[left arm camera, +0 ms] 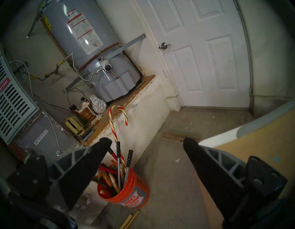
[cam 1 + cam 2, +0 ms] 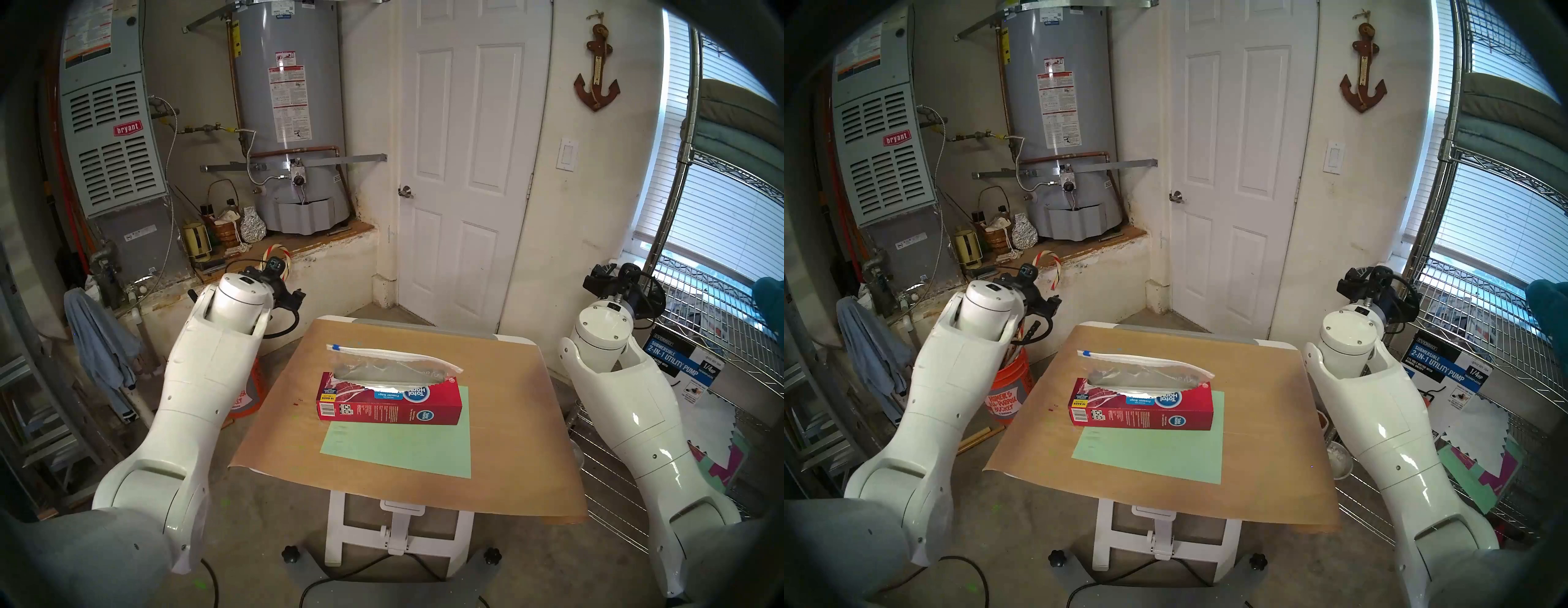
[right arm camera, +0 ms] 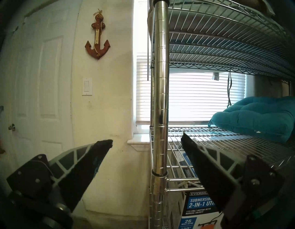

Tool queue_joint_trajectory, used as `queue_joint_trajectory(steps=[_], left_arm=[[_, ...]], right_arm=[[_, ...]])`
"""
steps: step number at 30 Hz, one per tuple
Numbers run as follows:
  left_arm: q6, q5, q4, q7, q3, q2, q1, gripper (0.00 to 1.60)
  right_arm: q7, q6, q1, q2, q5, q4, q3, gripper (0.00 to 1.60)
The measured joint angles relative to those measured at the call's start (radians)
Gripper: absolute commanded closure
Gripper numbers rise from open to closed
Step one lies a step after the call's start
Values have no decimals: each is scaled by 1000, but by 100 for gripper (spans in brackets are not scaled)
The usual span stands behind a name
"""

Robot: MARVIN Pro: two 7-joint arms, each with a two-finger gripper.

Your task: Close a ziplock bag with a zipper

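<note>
**Inspector:** Fingers first, from the left. On the left gripper both fingers stand spread wide with nothing between them; beyond them the wrist view shows floor, an orange bucket of tools and a corner of the table.

**Clerk:** And the right?

**Inspector:** Same finding. The right gripper is fully spread and empty, facing a chrome shelf post, well off to the side of the work.

**Clerk:** Why are both held out there?

**Inspector:** My judgement: a parked stance, one arm on each side of the table, leaving the head camera an unobstructed look at the goods. No approach has begun.

**Clerk:** Location of the ziplock bag?

**Inspector:** The ziplock bag sits mid-table, lying partly over the top of the red box and behind it. The box rests on the far edge of a green sheet.

**Clerk:** Orientation?

**Inspector:** Its long axis runs across the table, left to right, slightly slanted. The zip strip lies along the far edge, and the zipper sits at the left end. The mouth looks gaped, so I judge the seal undone, with the slider's travel running toward the right end.
</note>
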Motion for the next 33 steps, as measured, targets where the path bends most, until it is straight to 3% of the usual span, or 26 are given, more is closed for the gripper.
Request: queue_joint_trajectory(steps=[17,25,33], left_arm=[[-25,-56,-212,-297,-29,156,236,0],[-91,-107,-321,-461,-25,232,325,0],[-202,-187,-428,-620,-46,313,398,0]], right_arm=[[0,0,-1,0,0,2,0,0],[0,0,-1,0,0,3,0,0],[0,-1,-1,0,0,2,0,0]])
